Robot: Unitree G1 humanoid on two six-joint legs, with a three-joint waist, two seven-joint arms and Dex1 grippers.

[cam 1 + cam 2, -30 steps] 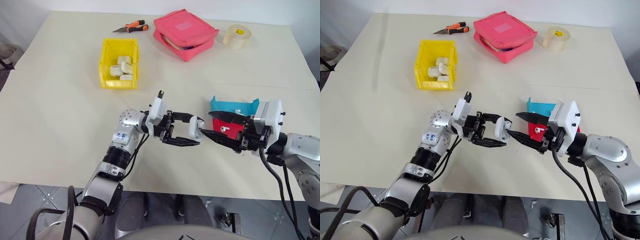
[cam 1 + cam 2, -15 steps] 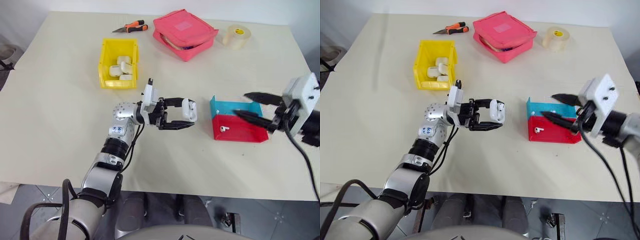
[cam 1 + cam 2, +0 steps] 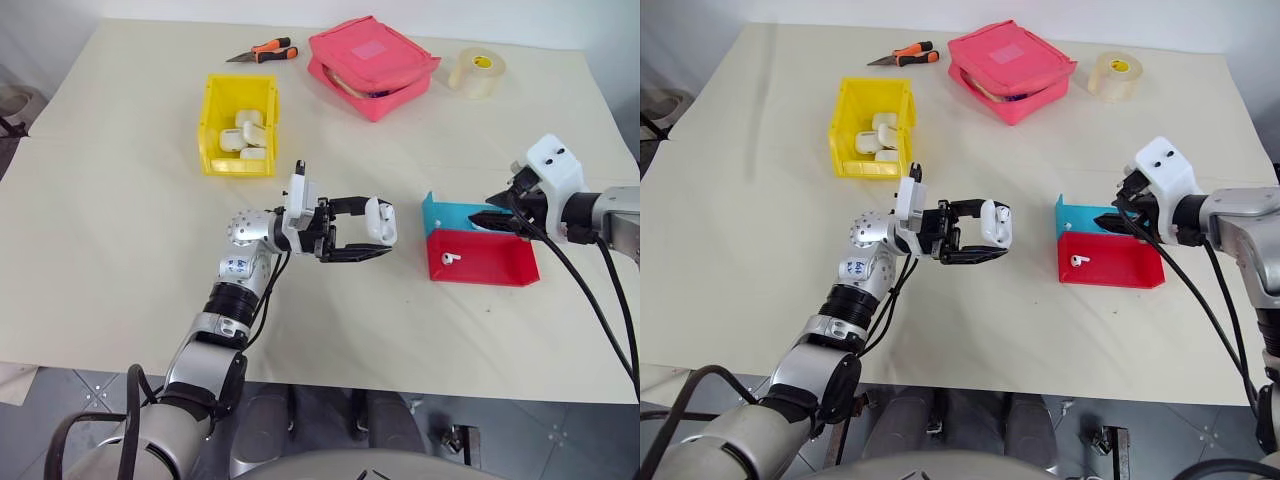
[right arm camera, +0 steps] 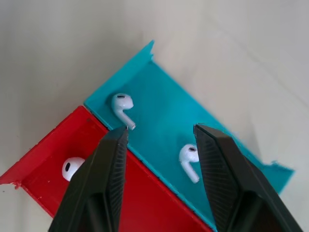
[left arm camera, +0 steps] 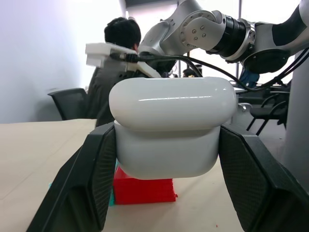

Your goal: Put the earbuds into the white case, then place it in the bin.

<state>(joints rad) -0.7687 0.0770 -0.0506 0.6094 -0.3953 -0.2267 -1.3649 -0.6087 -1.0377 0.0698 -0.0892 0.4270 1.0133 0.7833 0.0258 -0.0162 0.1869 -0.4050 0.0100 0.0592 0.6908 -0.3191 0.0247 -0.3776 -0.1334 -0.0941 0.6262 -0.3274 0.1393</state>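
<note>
Right gripper shifted over tray; wrist view: three earbuds.

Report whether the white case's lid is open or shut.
Open: in the left wrist view the white case shows its lid flipped back from the body, clamped between the left gripper fingers.

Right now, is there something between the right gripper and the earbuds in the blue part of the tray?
Nothing visible. The right gripper hangs open above the blue compartment, with one earbud near one finger and another earbud between the fingers.
</note>
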